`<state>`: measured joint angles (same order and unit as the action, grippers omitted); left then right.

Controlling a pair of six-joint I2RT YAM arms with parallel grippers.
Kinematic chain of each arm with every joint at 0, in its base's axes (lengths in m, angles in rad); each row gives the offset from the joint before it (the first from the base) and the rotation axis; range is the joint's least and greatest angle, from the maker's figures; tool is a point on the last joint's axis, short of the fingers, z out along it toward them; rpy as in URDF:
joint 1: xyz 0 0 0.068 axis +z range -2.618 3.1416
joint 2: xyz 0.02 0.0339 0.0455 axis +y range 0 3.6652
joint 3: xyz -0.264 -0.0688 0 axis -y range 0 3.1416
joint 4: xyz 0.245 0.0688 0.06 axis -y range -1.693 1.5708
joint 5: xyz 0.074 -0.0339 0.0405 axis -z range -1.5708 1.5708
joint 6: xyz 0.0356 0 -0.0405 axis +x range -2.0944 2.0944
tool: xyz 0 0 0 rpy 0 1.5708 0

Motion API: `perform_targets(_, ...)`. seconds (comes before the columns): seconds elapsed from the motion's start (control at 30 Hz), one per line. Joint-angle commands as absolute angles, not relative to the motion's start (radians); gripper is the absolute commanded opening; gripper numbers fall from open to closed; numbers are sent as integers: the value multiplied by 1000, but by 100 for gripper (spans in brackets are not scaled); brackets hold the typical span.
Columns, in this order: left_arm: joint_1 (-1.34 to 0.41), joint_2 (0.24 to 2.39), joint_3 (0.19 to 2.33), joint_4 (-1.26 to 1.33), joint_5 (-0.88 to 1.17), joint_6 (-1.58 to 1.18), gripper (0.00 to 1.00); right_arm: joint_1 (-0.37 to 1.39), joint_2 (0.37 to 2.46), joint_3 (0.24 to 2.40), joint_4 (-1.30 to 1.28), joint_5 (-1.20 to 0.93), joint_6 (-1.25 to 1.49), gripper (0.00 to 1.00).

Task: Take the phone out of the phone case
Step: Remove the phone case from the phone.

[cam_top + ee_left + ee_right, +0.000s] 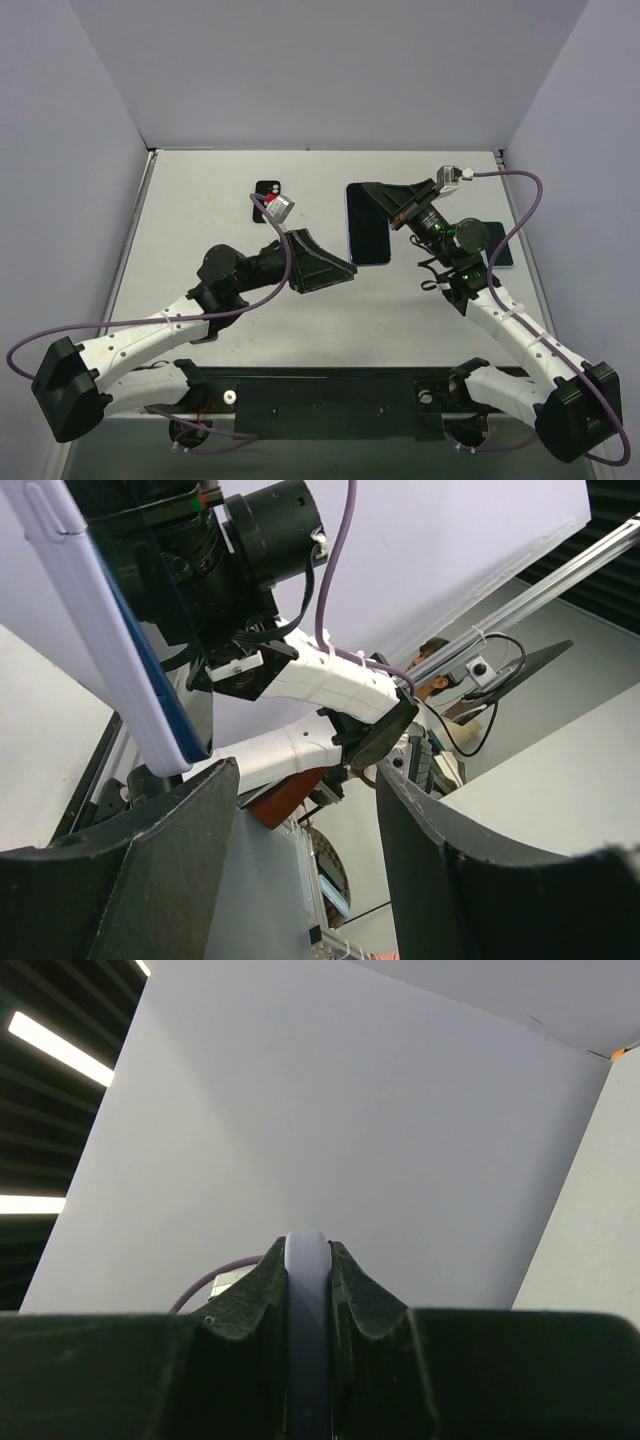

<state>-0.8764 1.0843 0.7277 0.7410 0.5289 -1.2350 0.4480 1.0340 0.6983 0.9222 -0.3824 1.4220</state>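
Two pincers at one phone (368,235), phone case (307,1252) not off yet.

Squeezed the far end of the phone tight with the right pincer (372,192), jaws shut hard on the pale rim. Held the left pincer (345,268) wide open and empty, just beside the near end of the phone, gripping nothing. Found the phone held up well above the middle of the worktop (300,335), dark screen up, between the two pincers. Looked to be sitting in its case all the way round, so judged no part of the job done. Left to do: get a hold on the case, then push or peel the phone out of it and set both down apart. Spotted a small black thing (266,188) off to the far left, well apart from the phone; could not tell what.
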Motion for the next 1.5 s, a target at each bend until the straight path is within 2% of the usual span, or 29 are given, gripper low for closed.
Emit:
perform_targets(0.0,-879,1087,773,857,537,-1255,67,457,1022,724,1034,-387,1424,0)
perform_targets(0.3,-877,1101,772,818,506,-1241,67,459,1014,733,1038,-388,1440,0)
perform_targets(0.8,-844,1083,808,604,522,-1097,67,457,1049,712,1166,-387,1545,0)
perform_targets(1.13,-836,1112,816,669,405,-1173,65,523,991,715,993,-367,1369,0)
perform_targets(1.27,-836,1146,842,693,390,-1183,56,572,979,716,922,-330,1278,0)
perform_targets(1.4,-828,1157,848,710,405,-1192,42,604,960,732,842,-316,1209,0)
perform_targets(1.43,-824,1154,844,706,402,-1189,31,607,953,733,810,-314,1192,0)
perform_targets(1.47,-818,1151,844,704,406,-1183,25,607,950,736,787,-324,1186,0)
